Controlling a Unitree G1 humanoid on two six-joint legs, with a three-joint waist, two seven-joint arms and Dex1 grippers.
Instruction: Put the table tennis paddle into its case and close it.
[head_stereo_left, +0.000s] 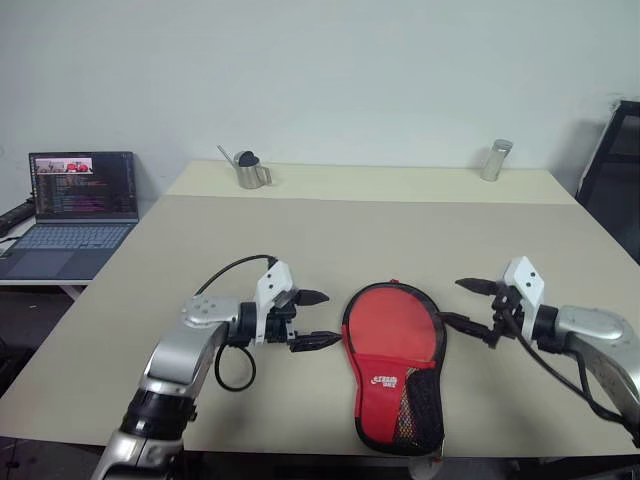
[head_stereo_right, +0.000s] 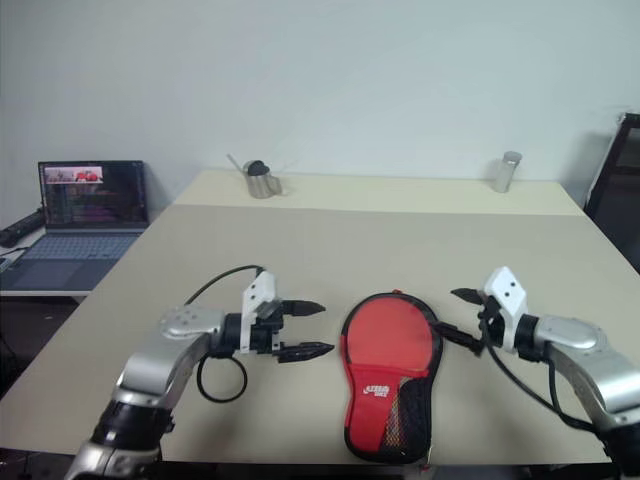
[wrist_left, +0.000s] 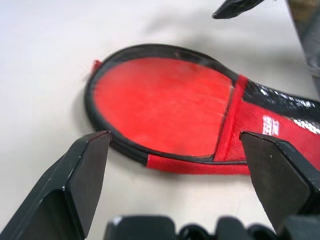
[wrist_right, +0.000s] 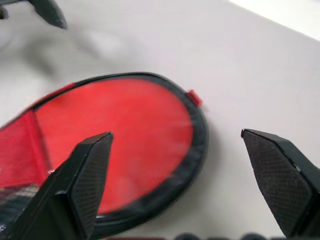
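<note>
Both sets of our jaws stand spread wide with nothing between them. Our left gripper (head_stereo_left: 318, 319) hovers just beside the case (head_stereo_left: 394, 365) at its nine o'clock, fingers pointing toward it. Our right gripper (head_stereo_left: 462, 304) hovers near the case at its three o'clock, pointing back across at the left one.

Lying flat on the desk (head_stereo_left: 330, 225) between the two grippers is the case, close to the desk's near edge at our six o'clock. Its red side faces up, with a black rim running round the round head. That round end points to twelve o'clock, away from us; the narrow handle end points toward us and carries a small white print and a black mesh pocket. A red tab sticks out at the top of the rim. We cannot tell whether the paddle lies inside.

Farther out, a metal cup (head_stereo_left: 250, 171) stands near the desk's far edge at eleven o'clock, and a metal canister (head_stereo_left: 495, 160) stands at one o'clock. An open laptop (head_stereo_left: 76, 210) sits on a lower surface at ten o'clock.
</note>
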